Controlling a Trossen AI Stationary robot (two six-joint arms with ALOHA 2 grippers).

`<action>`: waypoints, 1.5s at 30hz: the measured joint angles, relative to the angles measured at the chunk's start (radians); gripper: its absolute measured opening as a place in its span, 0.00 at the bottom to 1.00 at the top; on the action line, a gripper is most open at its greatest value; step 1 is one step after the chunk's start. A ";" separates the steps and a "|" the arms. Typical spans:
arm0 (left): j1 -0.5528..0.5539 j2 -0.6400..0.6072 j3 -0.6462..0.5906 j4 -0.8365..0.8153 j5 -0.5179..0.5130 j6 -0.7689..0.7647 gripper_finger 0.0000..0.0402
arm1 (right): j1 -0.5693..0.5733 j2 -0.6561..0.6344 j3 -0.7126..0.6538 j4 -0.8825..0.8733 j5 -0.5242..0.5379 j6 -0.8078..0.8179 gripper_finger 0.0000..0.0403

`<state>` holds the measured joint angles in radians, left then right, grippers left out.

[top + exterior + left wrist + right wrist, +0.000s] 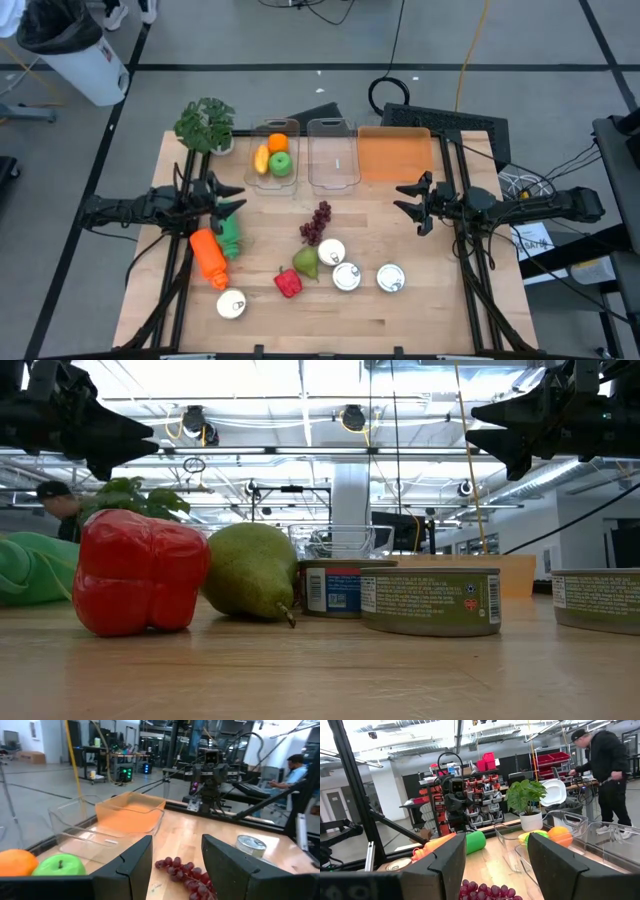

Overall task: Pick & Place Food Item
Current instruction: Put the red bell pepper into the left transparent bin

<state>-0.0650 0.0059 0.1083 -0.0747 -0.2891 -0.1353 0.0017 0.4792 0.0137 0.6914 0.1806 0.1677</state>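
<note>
Food lies on the wooden table [420,320]: purple grapes [317,222], a green pear [306,262], a red pepper [288,283], an orange bottle [209,257] and a green item [229,235]. Several tins stand among them, one of them here [390,278]. My left gripper [238,200] hovers open above the table's left side, pointing level toward the right, with the grapes [182,872] ahead of it. Over the right side my right gripper [402,198] stands open facing it, the grapes [487,891] ahead of its fingers. Neither holds anything.
Along the far edge stand a clear bin [274,160] holding an orange, a green apple and a yellow fruit, a clear bin [332,155] with nothing in it, and an orange bin [393,155]. A potted plant [206,124] stands at the far left corner. A person [605,775] stands beyond the table.
</note>
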 joint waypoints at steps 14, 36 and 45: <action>0.000 0.000 -0.094 0.148 0.056 0.001 0.46 | 0.000 0.000 0.000 0.000 0.000 0.000 0.49; 0.000 0.000 -0.091 0.114 0.062 -0.005 0.46 | 0.000 0.000 0.000 -0.056 -0.084 -0.096 0.49; 0.000 0.000 -0.091 0.113 0.062 0.013 0.46 | 0.000 0.000 0.000 -0.130 -0.047 -0.192 0.49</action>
<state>-0.0650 0.0063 0.0170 0.0386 -0.2273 -0.1219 0.0013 0.4793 0.0139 0.5615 0.1340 -0.0241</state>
